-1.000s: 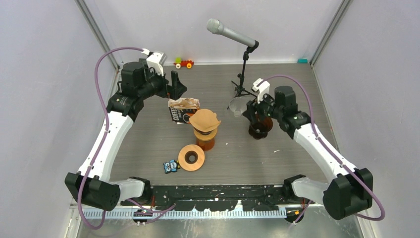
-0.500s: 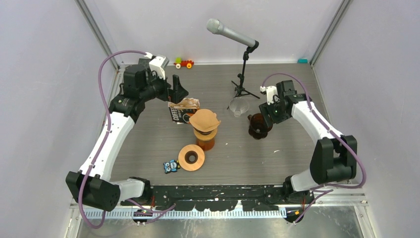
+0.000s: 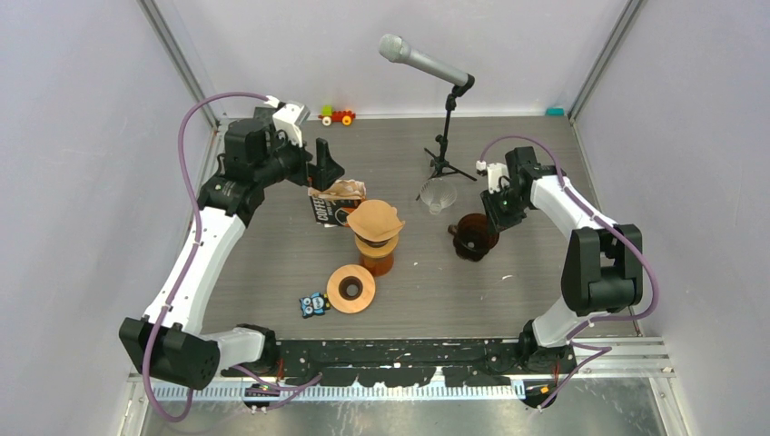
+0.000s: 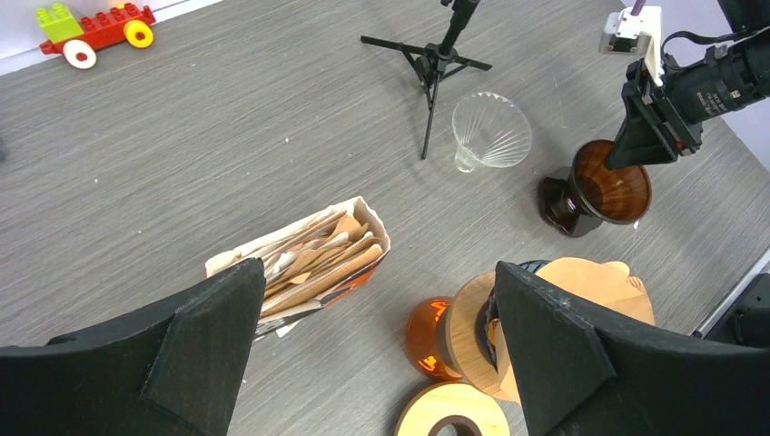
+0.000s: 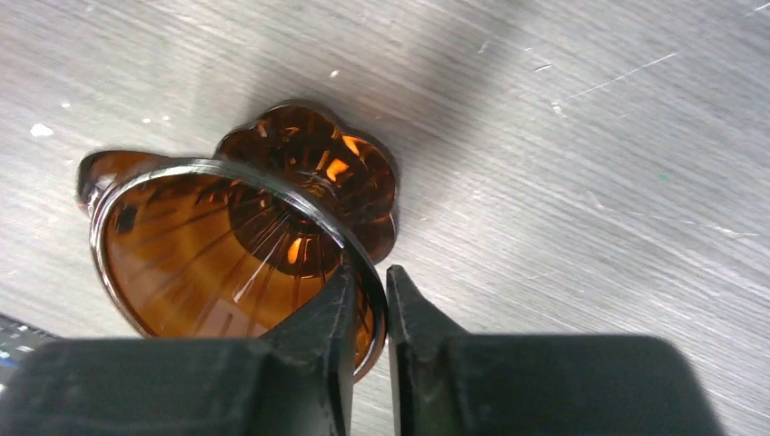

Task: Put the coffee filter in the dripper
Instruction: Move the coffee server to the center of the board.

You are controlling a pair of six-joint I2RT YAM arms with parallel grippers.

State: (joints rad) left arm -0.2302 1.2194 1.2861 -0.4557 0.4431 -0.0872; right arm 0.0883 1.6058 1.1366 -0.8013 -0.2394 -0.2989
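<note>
— what colour is the dripper point(image 5: 200, 245) showing?
— it's glowing dark amber, with ribs running down inside. the table point(image 5: 590, 136) is showing grey wood grain.
— and the filters point(image 4: 313, 259)?
— they're showing tan brown. the toy car point(image 4: 104, 18) is sporting red, green and yellow.

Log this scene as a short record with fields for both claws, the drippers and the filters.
left claw: open, empty, over the open paper bag of brown coffee filters
right claw: shut on the rim of the dark amber ribbed glass dripper, one finger inside, one outside
amber dripper contents: no filter
clear ribbed glass dripper: empty, beside the black microphone tripod
loose filter: tan paper filter resting on top of the orange glass vessel with a wooden collar
</note>
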